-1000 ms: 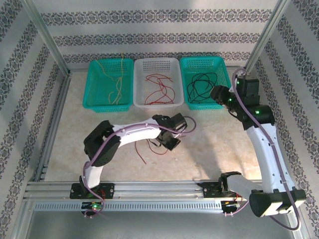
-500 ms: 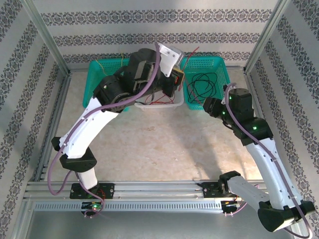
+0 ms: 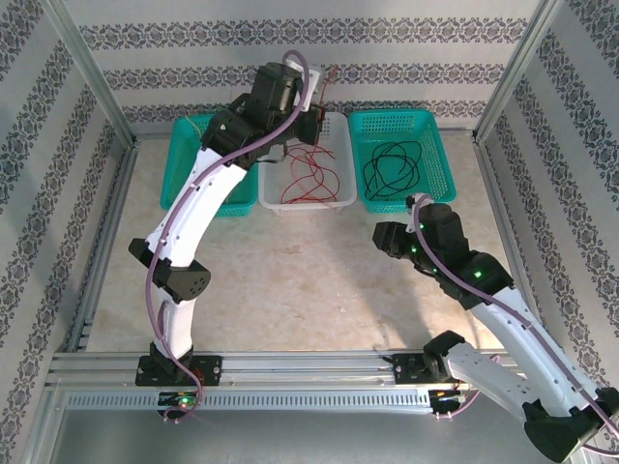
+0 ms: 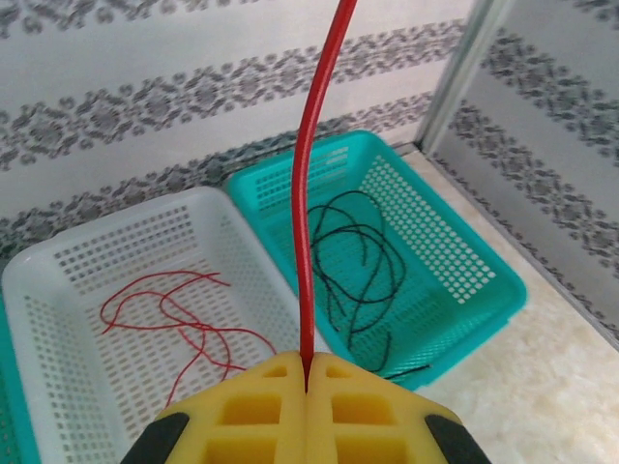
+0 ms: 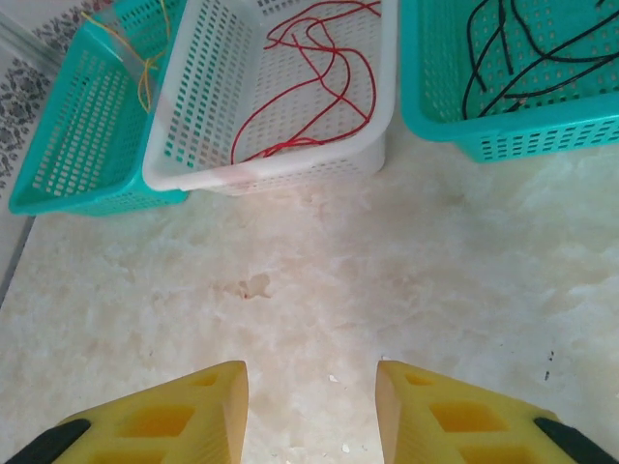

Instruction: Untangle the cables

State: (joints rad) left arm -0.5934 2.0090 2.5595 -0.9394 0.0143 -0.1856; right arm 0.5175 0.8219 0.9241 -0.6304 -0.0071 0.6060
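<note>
desk point(image 3: 290, 280): white basket point(image 3: 308, 205) sits at its far edge
right claw point(image 5: 311, 382): partly open, empty, in front of the white basket
left claw point(image 4: 307, 372): clamped on a red cable point(image 4: 302, 193), up above that basket
other cables: red strands point(image 4: 184, 324) inside it, black strands point(image 4: 372, 246) in the teal basket point(image 4: 440, 246) right of it

Lab test cell: aluminium frame point(image 3: 309, 365), wallpapered panels point(image 3: 406, 48).

The tabletop point(image 5: 319, 290) is a pale, marbled beige surface that reaches under the right pincer point(image 5: 309, 387). A faint brownish stain point(image 5: 250, 286) lies ahead of the pincer and slightly left. 3 baskets stand on the tabletop in a close row beyond the pincer. The white basket point(image 5: 290, 169) is straight ahead, the left teal basket point(image 5: 87, 198) ahead-left and the right teal basket point(image 5: 522, 135) ahead-right.
</note>
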